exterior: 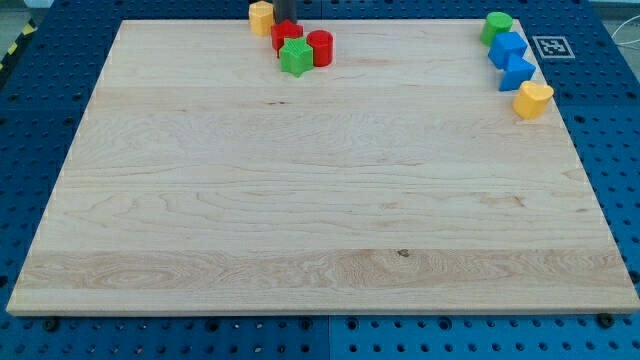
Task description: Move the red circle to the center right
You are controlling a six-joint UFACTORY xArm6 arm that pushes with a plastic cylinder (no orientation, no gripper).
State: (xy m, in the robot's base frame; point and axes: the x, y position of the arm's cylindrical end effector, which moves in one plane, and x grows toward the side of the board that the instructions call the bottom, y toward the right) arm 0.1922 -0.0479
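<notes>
The red circle (pixel 320 48) is a short red cylinder near the top edge of the wooden board (pixel 320 200), left of centre. It touches a green star-shaped block (pixel 296 58) on its left. Another red block (pixel 286 34) sits just behind the green one, and a yellow block (pixel 261 17) lies at the board's top edge. My tip (pixel 285 21) comes down at the view's top, right behind the red block and beside the yellow block, up and to the left of the red circle.
At the top right corner a green round block (pixel 497 27), two blue blocks (pixel 508 48) (pixel 517 72) and a yellow heart-shaped block (pixel 533 99) stand in a line along the right edge. A fiducial tag (pixel 552 46) lies off the board.
</notes>
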